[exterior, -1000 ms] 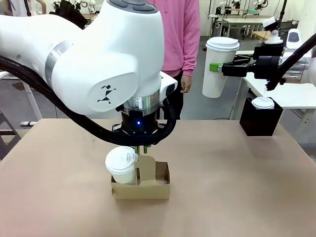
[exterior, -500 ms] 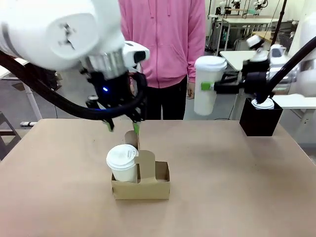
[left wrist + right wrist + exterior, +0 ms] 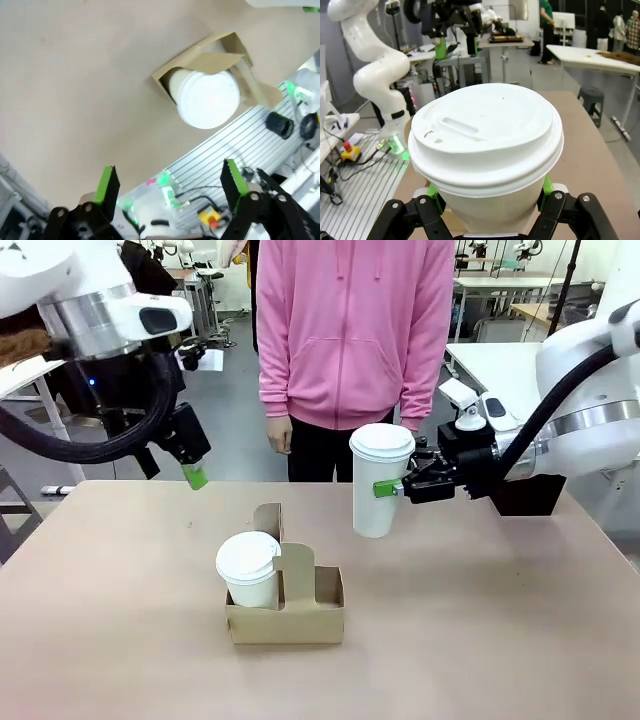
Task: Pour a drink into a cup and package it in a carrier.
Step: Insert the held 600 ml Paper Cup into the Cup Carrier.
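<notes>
The tan desk [image 3: 480,640] spreads across the front view, and a person in a pink hooded top [image 3: 350,330] stands at its far edge, hands hanging down.

The left arm [image 3: 90,310] comes in high at the far left. The right arm [image 3: 590,420] reaches in from the right, towards the middle.

A brown cardboard carrier [image 3: 300,615] with an upright centre handle sits on the desk, near the middle and on the robot's side. A black box [image 3: 535,495] stands at the far right, partly hidden behind the right arm.

A white packed cup [image 3: 248,568] with its lid on stands upright in the carrier's left slot. In the left wrist view it shows from above [image 3: 207,97], with the carrier's cardboard [image 3: 210,55] around it.

A taller white raised cup [image 3: 372,515], also lidded, hangs upright above the desk. It is to the right of the carrier and beyond it, not touching it.

The right claw [image 3: 385,489] is closed on the raised cup's side. In the right wrist view [image 3: 490,200] its green pads press the cup [image 3: 485,135] from both sides, just under the lid.

The left claw [image 3: 172,470] hangs over the desk's far left part, well apart from the carrier. Its jaws are spread wide [image 3: 170,180].
</notes>
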You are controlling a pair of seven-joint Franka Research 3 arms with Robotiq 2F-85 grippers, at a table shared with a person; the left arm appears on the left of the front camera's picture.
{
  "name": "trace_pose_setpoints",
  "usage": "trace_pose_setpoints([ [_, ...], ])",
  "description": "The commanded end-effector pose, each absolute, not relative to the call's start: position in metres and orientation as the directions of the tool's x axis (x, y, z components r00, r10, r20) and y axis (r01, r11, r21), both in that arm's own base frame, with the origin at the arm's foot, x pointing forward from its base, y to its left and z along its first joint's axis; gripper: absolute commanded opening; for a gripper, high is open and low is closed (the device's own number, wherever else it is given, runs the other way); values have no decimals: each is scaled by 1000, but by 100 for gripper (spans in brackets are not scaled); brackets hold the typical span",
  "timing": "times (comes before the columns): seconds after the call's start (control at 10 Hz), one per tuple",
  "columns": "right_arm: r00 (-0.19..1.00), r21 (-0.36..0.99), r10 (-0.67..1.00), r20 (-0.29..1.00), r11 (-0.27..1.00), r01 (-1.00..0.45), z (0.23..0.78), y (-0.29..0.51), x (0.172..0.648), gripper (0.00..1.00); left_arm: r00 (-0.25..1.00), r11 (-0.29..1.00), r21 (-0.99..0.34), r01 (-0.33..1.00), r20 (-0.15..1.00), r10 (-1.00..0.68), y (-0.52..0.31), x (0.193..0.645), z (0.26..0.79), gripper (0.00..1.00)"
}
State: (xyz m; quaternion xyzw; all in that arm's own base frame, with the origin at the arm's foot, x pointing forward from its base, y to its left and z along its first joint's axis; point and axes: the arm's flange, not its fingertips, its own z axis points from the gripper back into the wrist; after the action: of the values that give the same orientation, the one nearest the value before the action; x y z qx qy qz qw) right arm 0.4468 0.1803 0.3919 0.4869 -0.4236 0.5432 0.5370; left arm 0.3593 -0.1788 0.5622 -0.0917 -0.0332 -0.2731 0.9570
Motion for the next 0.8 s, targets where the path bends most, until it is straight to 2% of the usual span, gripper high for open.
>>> trace_pose_setpoints([
  [0.0, 57, 68, 164, 985, -65, -996, 393, 178, 445, 80, 842, 829, -149, 539, 122, -525, -192, 353, 575, 100],
  [0.3, 55, 66, 171, 984, -61, -996, 391, 179, 446, 80, 845, 832, -149, 534, 115, -522, -183, 358, 564, 100],
  [0.4, 30, 46, 121, 992, -135, -990, 392, 190, 447, 80, 790, 749, -262, 609, 118, -602, -168, 361, 557, 100],
  [0.7, 6, 12, 20, 1000, -319, -948, 384, 232, 455, 80, 763, 690, -334, 642, 187, -619, -134, 369, 534, 100],
])
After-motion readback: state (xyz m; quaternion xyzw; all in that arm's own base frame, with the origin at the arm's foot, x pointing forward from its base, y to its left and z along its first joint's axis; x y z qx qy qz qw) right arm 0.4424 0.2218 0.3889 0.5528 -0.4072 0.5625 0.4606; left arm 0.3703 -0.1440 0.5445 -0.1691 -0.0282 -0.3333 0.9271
